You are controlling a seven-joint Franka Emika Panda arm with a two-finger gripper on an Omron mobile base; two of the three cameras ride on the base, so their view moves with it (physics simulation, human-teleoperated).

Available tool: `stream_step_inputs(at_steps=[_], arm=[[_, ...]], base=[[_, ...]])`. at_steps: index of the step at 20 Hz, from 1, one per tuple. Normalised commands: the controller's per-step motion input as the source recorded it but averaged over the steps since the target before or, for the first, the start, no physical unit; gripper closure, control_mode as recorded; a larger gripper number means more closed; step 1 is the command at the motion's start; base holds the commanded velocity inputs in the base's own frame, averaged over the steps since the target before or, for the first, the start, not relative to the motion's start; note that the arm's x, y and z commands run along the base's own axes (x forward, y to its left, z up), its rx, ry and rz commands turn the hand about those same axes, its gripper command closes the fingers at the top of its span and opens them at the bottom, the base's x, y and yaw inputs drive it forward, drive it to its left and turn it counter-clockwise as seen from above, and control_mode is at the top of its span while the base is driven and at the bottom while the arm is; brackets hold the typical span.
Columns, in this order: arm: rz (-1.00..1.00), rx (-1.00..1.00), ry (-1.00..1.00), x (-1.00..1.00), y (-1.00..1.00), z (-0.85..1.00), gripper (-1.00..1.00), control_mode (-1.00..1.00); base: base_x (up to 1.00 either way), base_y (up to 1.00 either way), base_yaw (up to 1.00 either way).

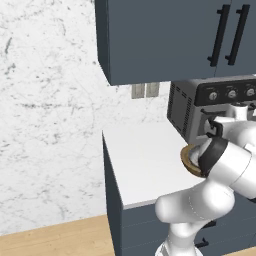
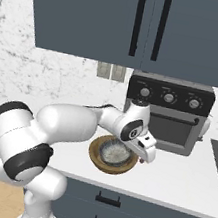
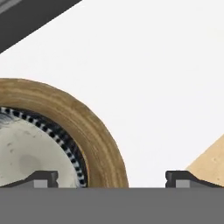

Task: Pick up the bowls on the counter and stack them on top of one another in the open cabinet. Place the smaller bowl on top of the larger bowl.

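Tool over the nested bowls on the tabletop.

The tool (image 2: 146, 155) hovers released at the right rim of the brown bowl (image 2: 102, 164); in the hand view one fingertip (image 3: 43, 178) sits over the grey bowl (image 3: 30, 148), the other beyond the brown rim, so the jaws straddle that rim; a good grasp probably needs a straight descent, then a firm pinch on the wall; the grey bowl lies inside the brown one on the tabletop (image 2: 179, 182), before the oven (image 2: 168, 114); the cabinet (image 2: 96, 17) looks closed.
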Motion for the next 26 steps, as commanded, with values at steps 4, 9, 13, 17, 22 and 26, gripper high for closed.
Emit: stream_step_inputs(at_steps=[4,9,13,17,22,26], arm=[[0.09,0.00,0.00,-0.02,-0.03,-0.27,-1.00,-1.00],[0.01,0.07,0.00,0.00,0.01,-0.02,-1.00,-1.00],[0.02,0.14,-0.01,0.00,0.02,-0.01,-1.00,-1.00],[0.00,0.11,0.00,0.00,0.01,0.00,-1.00,-1.00],[0.00,0.00,0.00,0.00,0.30,-0.01,-1.00,-1.00],[0.00,0.00,0.02,0.00,0.18,-0.16,-1.00,-1.00]], base=[[0.00,0.00,0.00],[0.00,0.00,0.00],[0.00,0.00,0.00],[0.00,0.00,0.00],[0.00,0.00,0.00],[0.00,0.00,0.00]])
